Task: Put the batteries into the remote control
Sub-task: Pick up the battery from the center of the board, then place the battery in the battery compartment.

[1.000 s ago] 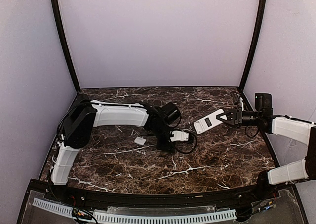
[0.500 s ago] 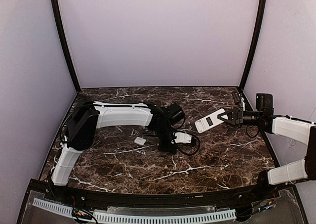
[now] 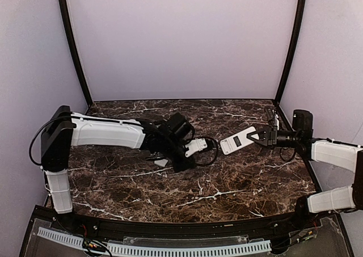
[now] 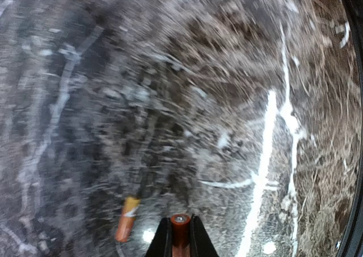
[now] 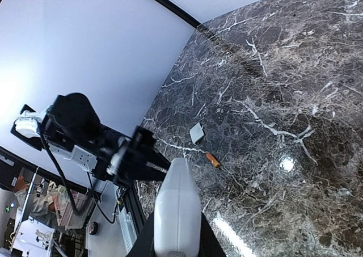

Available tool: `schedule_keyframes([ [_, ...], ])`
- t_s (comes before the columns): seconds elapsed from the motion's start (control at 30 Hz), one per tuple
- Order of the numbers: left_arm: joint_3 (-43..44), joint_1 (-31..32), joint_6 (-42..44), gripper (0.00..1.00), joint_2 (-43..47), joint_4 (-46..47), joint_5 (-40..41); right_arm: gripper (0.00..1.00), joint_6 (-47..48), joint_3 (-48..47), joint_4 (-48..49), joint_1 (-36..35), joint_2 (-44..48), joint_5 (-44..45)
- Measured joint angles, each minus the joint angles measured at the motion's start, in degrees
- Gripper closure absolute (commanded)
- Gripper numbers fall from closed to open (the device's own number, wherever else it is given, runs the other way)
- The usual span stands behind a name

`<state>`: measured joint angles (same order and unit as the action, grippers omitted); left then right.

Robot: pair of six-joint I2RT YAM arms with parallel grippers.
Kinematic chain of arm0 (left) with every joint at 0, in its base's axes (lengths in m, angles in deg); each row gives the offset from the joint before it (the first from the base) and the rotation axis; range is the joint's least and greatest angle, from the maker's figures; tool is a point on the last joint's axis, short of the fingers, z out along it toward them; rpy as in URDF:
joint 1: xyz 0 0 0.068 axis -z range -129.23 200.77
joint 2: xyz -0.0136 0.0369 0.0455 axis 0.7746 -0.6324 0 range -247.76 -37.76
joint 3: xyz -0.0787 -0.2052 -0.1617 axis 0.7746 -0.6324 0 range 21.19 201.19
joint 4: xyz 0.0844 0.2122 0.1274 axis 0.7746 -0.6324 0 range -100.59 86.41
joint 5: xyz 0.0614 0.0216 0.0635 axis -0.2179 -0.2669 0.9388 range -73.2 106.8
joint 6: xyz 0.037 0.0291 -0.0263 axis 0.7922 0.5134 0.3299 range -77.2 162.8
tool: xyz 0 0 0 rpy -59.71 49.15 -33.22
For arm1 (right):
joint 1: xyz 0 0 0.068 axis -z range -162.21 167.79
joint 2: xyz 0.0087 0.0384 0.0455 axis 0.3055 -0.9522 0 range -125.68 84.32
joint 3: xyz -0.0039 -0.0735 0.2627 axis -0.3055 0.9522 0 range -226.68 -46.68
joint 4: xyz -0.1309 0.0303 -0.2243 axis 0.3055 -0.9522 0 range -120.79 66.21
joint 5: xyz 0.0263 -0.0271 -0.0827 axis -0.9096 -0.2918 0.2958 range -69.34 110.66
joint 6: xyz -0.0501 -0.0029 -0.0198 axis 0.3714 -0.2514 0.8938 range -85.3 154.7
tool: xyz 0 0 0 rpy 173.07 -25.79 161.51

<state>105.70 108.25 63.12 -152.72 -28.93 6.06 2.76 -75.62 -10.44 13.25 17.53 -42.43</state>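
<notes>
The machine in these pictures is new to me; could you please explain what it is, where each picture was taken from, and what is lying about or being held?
It is a pair of robot arms bolted at the near edge of a marble table. The wide picture looks down from above and behind them. The other two come from a camera on each wrist, looking along that arm's pincer. The left pincer is shut on an orange battery, seen end-on. A second battery lies on the table beside it, and a small white piece lies nearby. The right pincer holds the white remote control by one end, above the table.
</notes>
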Motion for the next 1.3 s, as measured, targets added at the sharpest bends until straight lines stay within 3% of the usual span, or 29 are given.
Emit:
schedule_keyframes([
  [0.23, -9.84, -3.61, -17.14, 1.0, 16.46, 20.35, 8.22, 1.0, -3.41, 0.17, 5.33, -5.27, -0.11, 3.37],
  [0.43, -16.35, -6.32, -32.13, 1.0, 20.9, 29.73, 11.76, 1.0, -4.94, 0.42, 7.82, -9.46, -0.24, 7.19],
  [0.67, -20.61, -4.85, -48.3, 1.0, 20.9, 36.65, 17.29, 1.0, -13.22, 3.87, 20.9, -17.68, -3.82, 16.46],
  [1.03, -23.98, 2.05, -48.94, 1.0, 20.94, 48.35, 29.46, 1.0, -25.38, 4.52, 38.64, -26.64, -12.46, 29.16],
  [1.3, -29.75, 3.91, -45.05, 0.99, 21.33, 57.42, 32.41, 1.0, -31.45, 4.52, 45.18, -30.34, -13.49, 34.47],
])
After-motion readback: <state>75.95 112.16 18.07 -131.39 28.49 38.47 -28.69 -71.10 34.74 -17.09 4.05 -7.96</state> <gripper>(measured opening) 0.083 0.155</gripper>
